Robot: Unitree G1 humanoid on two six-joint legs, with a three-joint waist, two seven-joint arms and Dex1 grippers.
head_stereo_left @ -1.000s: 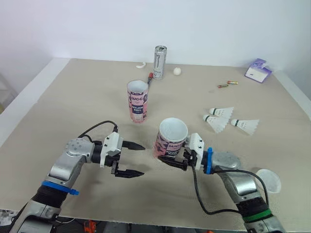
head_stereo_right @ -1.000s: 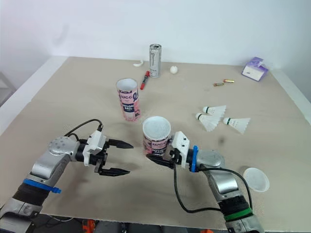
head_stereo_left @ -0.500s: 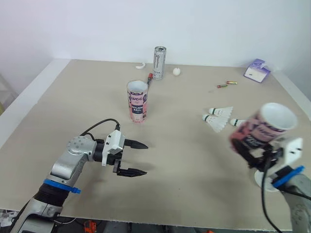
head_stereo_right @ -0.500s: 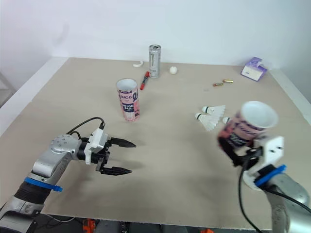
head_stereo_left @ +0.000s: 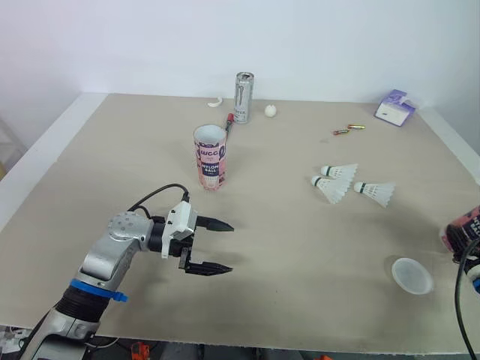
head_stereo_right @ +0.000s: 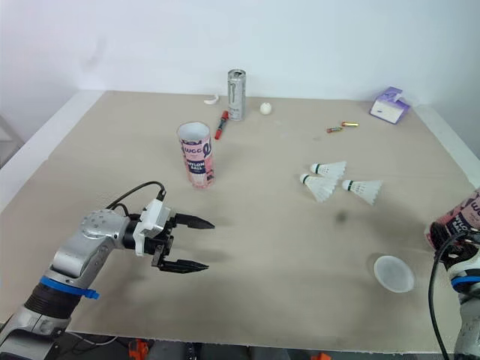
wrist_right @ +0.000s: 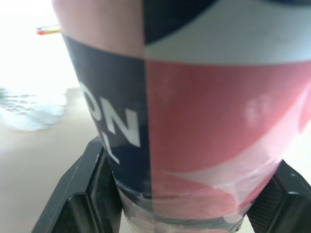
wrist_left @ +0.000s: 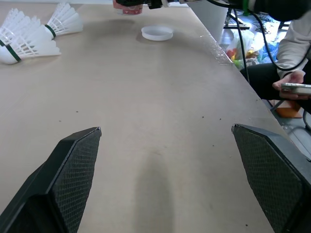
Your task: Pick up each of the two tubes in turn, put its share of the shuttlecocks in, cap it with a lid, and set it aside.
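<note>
Gripping tube (wrist_right: 194,97) | right end effector (wrist_right: 180,208) | second tube (head_stereo_left: 211,156) upright

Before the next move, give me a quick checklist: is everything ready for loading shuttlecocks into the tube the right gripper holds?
1. Grip of the right gripper on the tube: ok, clamped on both sides near its base.
2. Is the left gripper open and free: ok.
3. Are the shuttlecocks out in the open: ok, three lie close together.
4. Is a lid ready: ok, one lies near the right gripper.
5. Is the held tube's mouth clear: cannot tell.
6. Is the other tube upright: ok.
</note>
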